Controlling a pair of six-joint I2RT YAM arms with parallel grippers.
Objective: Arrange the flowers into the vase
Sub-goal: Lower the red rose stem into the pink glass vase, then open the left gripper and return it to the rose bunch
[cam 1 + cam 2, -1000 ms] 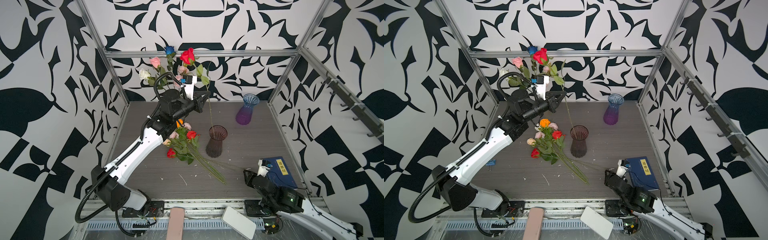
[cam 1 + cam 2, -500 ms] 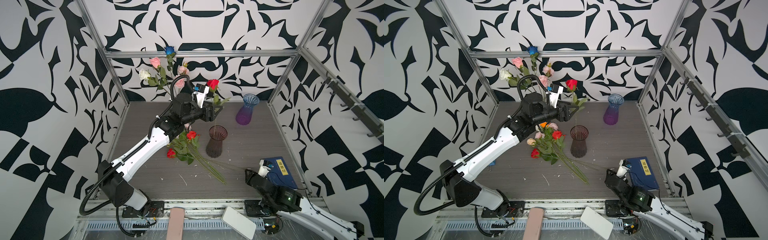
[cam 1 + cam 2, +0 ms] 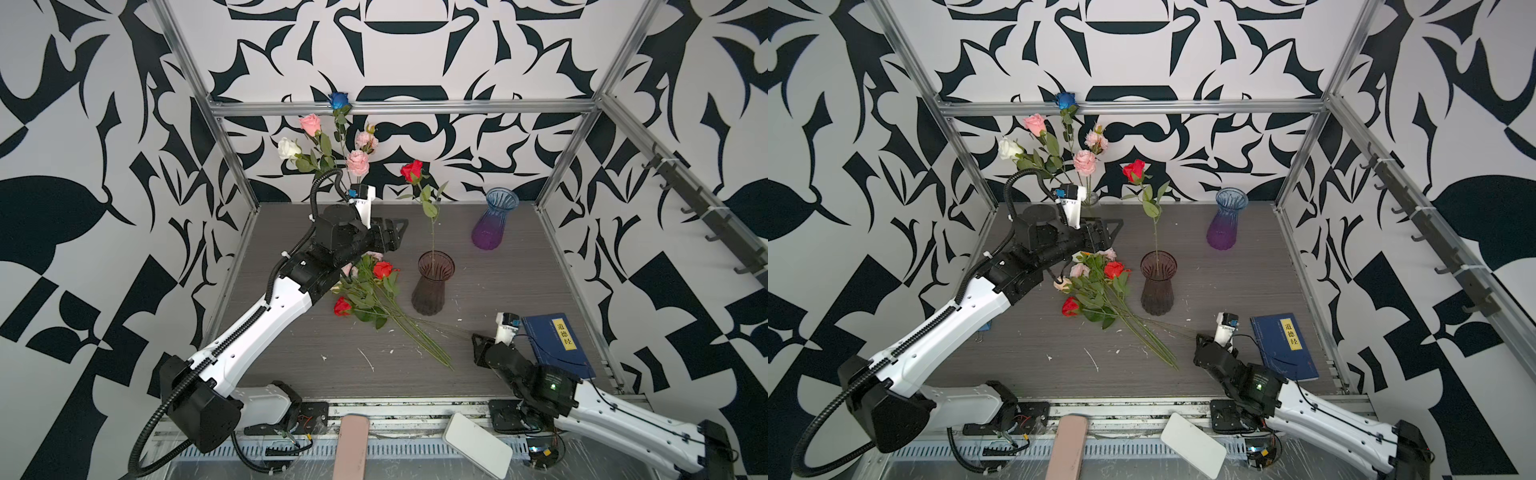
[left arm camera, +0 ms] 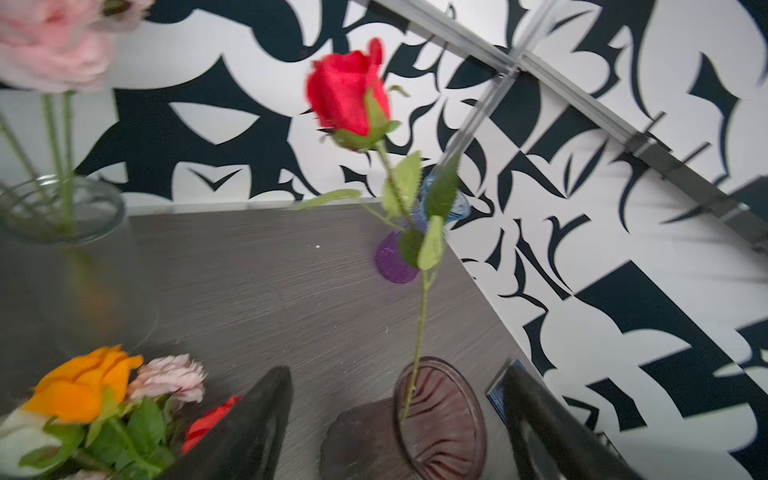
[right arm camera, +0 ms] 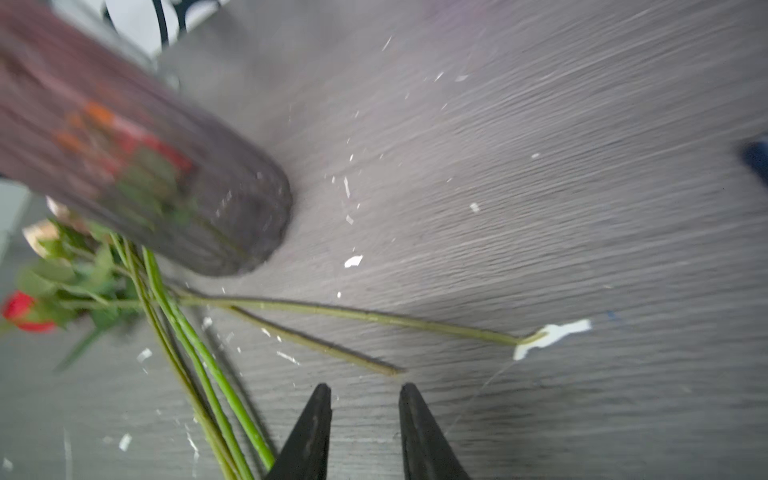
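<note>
A dark maroon vase (image 3: 432,286) (image 3: 1158,286) stands mid-table in both top views. One red rose (image 3: 411,170) (image 3: 1133,170) stands upright in it, free of any grip. My left gripper (image 3: 395,232) (image 3: 1111,230) hangs open just left of that stem. In the left wrist view the left gripper (image 4: 397,370) spreads wide before the maroon vase (image 4: 440,419) and the red rose (image 4: 349,95). Several loose flowers (image 3: 370,291) (image 3: 1096,286) lie left of the vase. My right gripper (image 3: 480,345) (image 5: 365,387) sits low near their stem ends (image 5: 332,311), open and holding nothing.
A clear vase (image 3: 1090,199) at the back left holds pink, white and blue roses (image 3: 332,158). A blue-to-purple vase (image 3: 494,224) stands at the back right. A blue book (image 3: 557,345) lies beside the right arm. White flecks dot the table.
The left gripper carried the red rose right and down until its stem stood in the maroon vase, then opened and drew back left. The right arm barely moved.
</note>
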